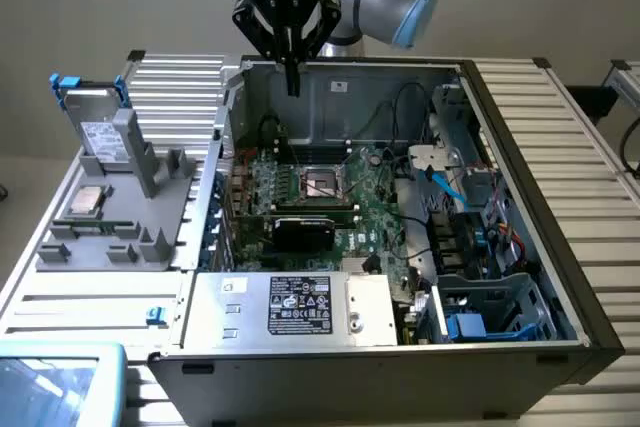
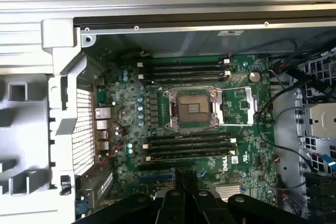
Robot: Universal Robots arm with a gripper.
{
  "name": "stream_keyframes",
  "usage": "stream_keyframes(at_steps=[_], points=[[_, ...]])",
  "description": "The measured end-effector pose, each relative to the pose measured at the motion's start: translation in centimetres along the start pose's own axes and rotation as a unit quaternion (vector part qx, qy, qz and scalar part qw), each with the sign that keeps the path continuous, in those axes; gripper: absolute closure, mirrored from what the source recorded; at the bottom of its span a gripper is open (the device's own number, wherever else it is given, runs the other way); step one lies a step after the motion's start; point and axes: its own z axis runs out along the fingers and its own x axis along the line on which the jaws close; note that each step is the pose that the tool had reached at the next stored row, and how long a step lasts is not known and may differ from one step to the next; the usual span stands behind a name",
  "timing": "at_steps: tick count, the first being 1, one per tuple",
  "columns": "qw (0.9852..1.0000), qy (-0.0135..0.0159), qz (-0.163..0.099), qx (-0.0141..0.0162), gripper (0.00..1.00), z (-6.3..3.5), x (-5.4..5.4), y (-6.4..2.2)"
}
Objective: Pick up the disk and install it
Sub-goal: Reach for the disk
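Above the motherboard of the open case [image 1: 380, 97], the gripper [image 1: 292, 85] hangs, jaws closed on nothing. At the exterior view's left, the disk [image 1: 103, 135] stands upright in a holder [image 1: 160, 242].

Open from above across the whole computer case [image 1: 380, 97]. Clear over the motherboard [image 1: 375, 209] around the CPU socket [image 1: 322, 184], but blocked lower in the exterior view by a black card [image 1: 305, 232] and a silver box [image 1: 290, 307]. Crowded with cables [image 1: 445, 182] toward the exterior view's right. Free above the disk [image 1: 102, 137], upright in its grey holder [image 1: 150, 242], outside the case wall.
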Motion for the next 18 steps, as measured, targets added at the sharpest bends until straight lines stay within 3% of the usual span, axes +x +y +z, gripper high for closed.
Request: stream_keyframes(at_steps=[13, 18], points=[[1.0000, -0.0014, 0.000, -0.0001, 0.89, -0.01, 0.1, 0.02], [1.0000, -0.0013, 0.000, -0.0002, 0.89, -0.09, 1.5, 0.22]])
